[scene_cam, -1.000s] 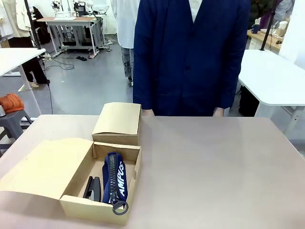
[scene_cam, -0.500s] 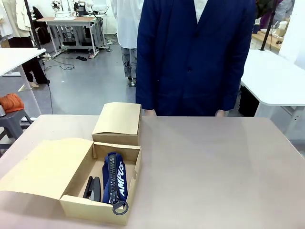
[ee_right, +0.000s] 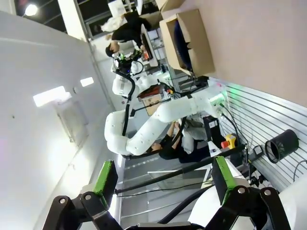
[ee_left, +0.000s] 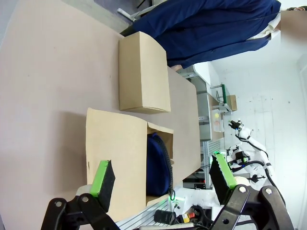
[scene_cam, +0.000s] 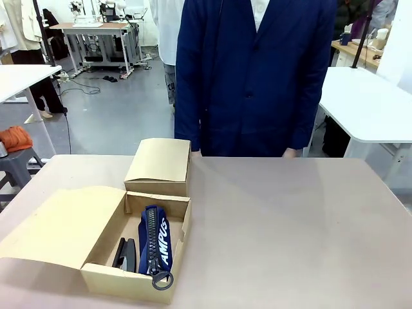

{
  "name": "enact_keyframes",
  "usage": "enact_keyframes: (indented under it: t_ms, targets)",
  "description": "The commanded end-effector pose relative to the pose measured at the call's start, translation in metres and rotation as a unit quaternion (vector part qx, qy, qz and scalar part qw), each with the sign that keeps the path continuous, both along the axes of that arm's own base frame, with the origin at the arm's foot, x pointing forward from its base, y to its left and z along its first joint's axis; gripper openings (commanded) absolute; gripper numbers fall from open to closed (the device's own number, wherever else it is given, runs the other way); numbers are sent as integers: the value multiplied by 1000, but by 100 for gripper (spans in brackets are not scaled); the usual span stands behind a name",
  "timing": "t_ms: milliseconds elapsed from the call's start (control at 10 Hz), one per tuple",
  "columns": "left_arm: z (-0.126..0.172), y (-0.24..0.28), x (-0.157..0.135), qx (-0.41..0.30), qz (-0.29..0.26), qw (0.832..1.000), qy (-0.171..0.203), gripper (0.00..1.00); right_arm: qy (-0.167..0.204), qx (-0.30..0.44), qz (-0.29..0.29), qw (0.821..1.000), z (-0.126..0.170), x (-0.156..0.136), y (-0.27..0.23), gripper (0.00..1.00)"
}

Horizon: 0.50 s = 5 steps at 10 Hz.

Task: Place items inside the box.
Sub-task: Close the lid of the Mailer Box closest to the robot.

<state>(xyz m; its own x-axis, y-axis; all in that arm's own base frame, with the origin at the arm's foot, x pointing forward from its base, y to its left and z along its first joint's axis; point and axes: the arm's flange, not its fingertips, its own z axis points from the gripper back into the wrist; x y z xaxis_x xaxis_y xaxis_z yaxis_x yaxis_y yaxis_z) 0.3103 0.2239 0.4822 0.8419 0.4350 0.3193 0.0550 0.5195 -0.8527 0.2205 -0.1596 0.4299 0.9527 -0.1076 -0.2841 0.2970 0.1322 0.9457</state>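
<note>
The open cardboard box [scene_cam: 64,225] stands at the table's front left, its lid flap folded out to the left. Inside it lie a navy zip pencil case [scene_cam: 155,239] and, to its left, a black stapler [scene_cam: 126,254]. The grey pencil case, yellow utility knife and black marker are out of view. In the left wrist view my left gripper [ee_left: 162,176] is open and holds nothing, well back from the box [ee_left: 115,153] and the navy case [ee_left: 156,160]. My right gripper [ee_right: 164,176] is open too, far from the box [ee_right: 194,43].
A closed cardboard box [scene_cam: 159,164] sits right behind the open one, also seen from the left wrist [ee_left: 143,72]. A person in a navy coat [scene_cam: 257,77] stands at the far edge. The tabletop [scene_cam: 290,225] stretches bare across the middle and right.
The person has shifted a little to the left and kept both hands at the table's far edge. The boxes and their contents have not moved.
</note>
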Motion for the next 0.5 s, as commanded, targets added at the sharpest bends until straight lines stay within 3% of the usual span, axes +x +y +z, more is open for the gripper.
enact_keyframes:
  t_ms: [0,400]
  targets:
    - [0,-1,-1,-1,-3,1000,-9,100,8,8,-6,1000,6,0,2,100]
    - [0,0,0,0,0,1000,0,100,8,8,-6,1000,6,0,2,100]
